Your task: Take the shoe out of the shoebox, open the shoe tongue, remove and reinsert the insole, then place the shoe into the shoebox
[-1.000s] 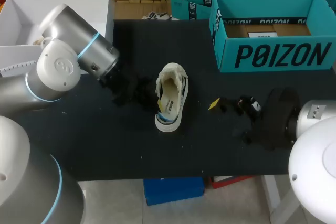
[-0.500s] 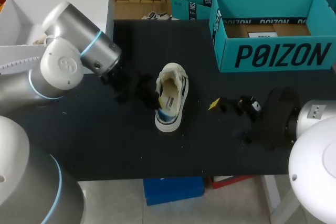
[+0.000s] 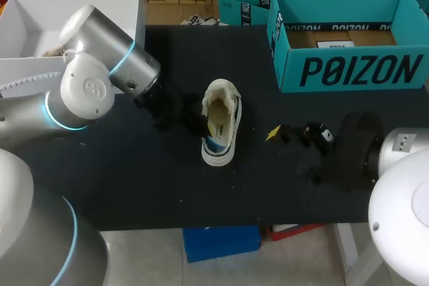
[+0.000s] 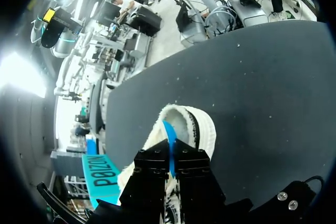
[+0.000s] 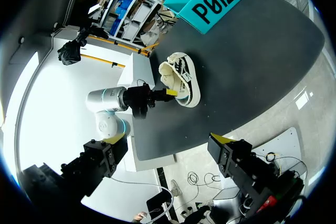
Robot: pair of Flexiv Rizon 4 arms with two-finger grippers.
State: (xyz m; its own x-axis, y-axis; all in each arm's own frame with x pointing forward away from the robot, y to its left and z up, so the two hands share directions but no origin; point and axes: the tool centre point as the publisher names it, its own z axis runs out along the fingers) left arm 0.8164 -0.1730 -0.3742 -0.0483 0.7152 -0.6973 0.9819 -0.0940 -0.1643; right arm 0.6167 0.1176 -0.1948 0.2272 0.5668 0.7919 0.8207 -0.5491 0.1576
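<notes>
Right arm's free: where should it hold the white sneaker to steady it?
Likely the white sneaker by its toe end, right gripper from the robot's right, closing across its width: the toe points at the far edge, clear of the left gripper pinching the blue insole at the heel opening.

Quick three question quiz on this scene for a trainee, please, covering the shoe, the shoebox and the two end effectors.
1. True or false: the shoe lies inside the teal shoebox.
2. Which end effector is at the shoe's opening: A left, B right, C both?
3. Fill in: the right end effector has its fingers ___, with nothing between them.

Key
1. False: it lies on the black table, apart from the box.
2. A: the left end effector pinches the blue insole.
3. Open.
</notes>
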